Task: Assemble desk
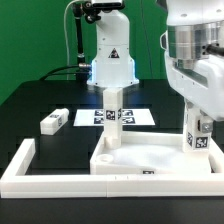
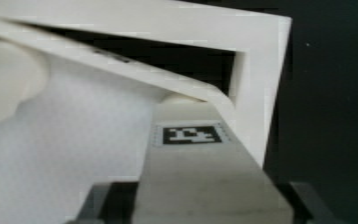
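Broadly, the black counter [image 1: 35, 100] filled the exterior view, with the white robot arm's base [image 1: 110, 60] standing at its far side. A low white angular border fence [image 1: 20, 165] ran along the near edge and up the exterior view's left. Inside it, toward the exterior view's right, lay the white plastic rimmed rectangular tabletop slab [image 1: 150, 158], flat on the counter with its rim upward and a small tag on its near edge. Beyond the slab, the flat white marker board [image 1: 88, 117] lay on the counter, printed with black-and-white tags.

Two small white block legs stood upright on the slab: one leg [image 1: 113, 120] rose from its far corner on the exterior view's left, and a second leg [image 1: 197, 132] stood at the exterior view's right, directly beneath the arm's bulky white wrist [image 1: 195, 50]. A third white block leg [image 1: 54, 122] lay on its side on the counter, well apart from the slab, toward the exterior view's left.

The tool [image 1: 197, 118] sat at the top of that right-hand leg; in the wrist view its dark fingers [image 2: 108, 202] showed at either side of the white tagged leg, clamped against it, with the slab's rim [image 2: 247, 80] behind.
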{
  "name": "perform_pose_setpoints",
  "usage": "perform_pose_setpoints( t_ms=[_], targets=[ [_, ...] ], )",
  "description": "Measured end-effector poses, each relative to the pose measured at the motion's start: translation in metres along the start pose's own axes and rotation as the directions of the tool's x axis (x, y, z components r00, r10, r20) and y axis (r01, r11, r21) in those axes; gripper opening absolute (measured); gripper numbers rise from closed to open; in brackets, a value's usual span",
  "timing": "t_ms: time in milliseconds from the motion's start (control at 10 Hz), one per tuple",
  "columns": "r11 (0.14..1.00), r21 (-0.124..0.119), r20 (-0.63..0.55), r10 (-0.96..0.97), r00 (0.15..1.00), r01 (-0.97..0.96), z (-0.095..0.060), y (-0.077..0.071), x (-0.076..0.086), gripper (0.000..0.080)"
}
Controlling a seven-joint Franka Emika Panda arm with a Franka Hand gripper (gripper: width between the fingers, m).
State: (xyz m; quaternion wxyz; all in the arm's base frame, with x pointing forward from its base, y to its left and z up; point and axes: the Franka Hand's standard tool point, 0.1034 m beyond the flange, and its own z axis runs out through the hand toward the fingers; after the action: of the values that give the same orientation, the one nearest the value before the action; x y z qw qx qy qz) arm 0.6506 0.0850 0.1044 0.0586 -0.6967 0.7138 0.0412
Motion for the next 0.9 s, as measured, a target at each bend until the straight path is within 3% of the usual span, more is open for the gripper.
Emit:
perform_pose_setpoints(
  t_ms=[200,500,900],
  targets=[
    [0.970,0.017,0.043,0.242,0.969,-0.242,0.0001,-0.0019,0.0000,0.0291],
    [0.902,0.026,0.045,0.429,0.902,-0.431,-0.0010,-0.0043,0.0004,0.0291],
    [0.869,0.040,0.035,0.492,0.870,-0.493,-0.0022,-0.0050,0.0046,0.0291]
  ],
)
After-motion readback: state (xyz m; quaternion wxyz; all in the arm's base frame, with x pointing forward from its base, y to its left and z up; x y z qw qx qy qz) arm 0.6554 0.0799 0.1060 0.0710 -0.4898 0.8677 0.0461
